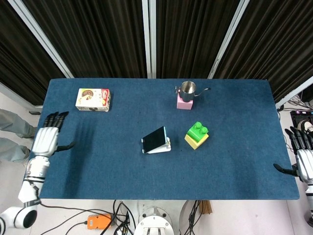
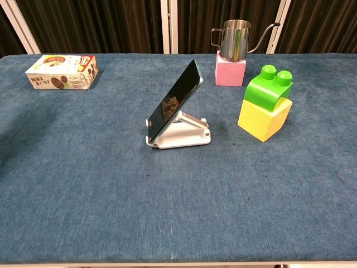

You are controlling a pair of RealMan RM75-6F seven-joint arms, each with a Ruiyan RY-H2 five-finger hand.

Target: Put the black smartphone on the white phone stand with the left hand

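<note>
The black smartphone [image 1: 154,139] [image 2: 174,101] leans tilted on the white phone stand [image 1: 162,147] [image 2: 184,134] near the middle of the blue table. Nothing touches it. My left hand [image 1: 46,141] hovers at the table's left edge, fingers spread and empty, far from the phone. At the right edge of the head view my right hand [image 1: 303,157] is also spread with nothing in it. Neither hand shows in the chest view.
A green block on a yellow block [image 1: 196,135] [image 2: 266,109] stands right of the stand. A steel pitcher [image 1: 186,94] on a pink block [image 2: 231,51] is at the back. A snack box [image 1: 93,99] [image 2: 62,71] lies at the back left.
</note>
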